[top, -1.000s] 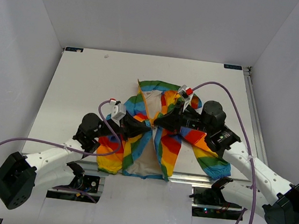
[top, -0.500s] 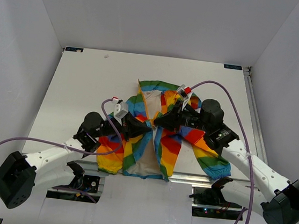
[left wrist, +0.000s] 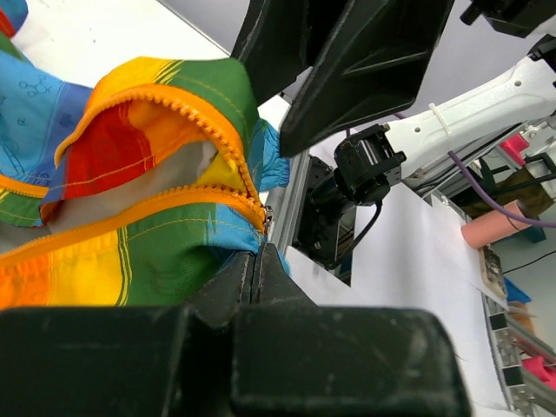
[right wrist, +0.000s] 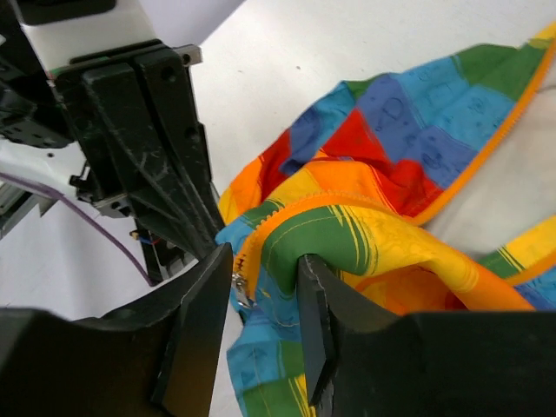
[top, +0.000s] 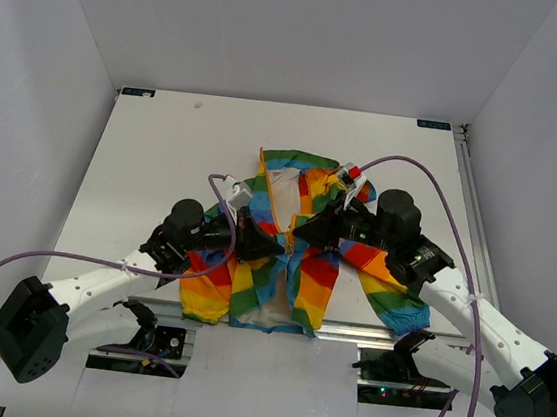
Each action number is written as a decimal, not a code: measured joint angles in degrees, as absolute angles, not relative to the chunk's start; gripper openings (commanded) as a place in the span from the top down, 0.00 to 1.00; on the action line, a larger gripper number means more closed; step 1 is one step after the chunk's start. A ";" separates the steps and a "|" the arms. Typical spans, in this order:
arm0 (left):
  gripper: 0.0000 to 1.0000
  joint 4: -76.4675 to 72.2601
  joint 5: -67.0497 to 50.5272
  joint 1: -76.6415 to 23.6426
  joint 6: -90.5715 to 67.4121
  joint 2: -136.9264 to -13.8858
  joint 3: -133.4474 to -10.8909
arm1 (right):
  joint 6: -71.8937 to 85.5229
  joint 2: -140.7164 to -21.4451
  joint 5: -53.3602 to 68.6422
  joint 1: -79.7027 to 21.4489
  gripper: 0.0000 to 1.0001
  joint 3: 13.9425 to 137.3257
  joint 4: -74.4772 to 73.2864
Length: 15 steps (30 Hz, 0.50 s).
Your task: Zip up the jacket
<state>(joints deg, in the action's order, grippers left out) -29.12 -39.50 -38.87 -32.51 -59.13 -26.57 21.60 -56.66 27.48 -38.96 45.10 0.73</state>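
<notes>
Although its front panels lie partly spread, the jacket (top: 316,278) shows plainly as a small, soft garment in rainbow stripes of red, orange, yellow, green and blue; cream lining shows between the panels, light-blue trim runs along the hem, and an orange zipper (left wrist: 213,130) edges the opening. It lies on the white table (top: 164,155) in the lower middle of the top view; its long axis runs from the top of the frame to the bottom, collar toward the top, hem at the table's lower edge, one sleeve spread to the lower left and the other to the lower right. The left gripper (top: 266,245) reaches in from the left to the middle of the front, its fingers pressed together on the fabric just below the point where the two zipper rows meet. The right gripper (right wrist: 265,287) comes in from the right, close beside the left one; its jaws stand narrowly apart, with the zipper edge and a fold of green and yellow cloth lying loose between them.
</notes>
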 measured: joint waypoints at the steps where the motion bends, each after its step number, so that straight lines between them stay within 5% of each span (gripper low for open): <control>1: 1.00 -28.26 -39.48 -38.87 -33.06 -59.12 -26.75 | 21.19 -56.46 26.19 -38.96 0.54 45.16 -0.60; 15: 1.00 -21.71 -40.26 -38.83 -38.62 -57.98 -27.24 | 9.81 -52.73 -2.75 -40.32 0.47 50.50 -18.07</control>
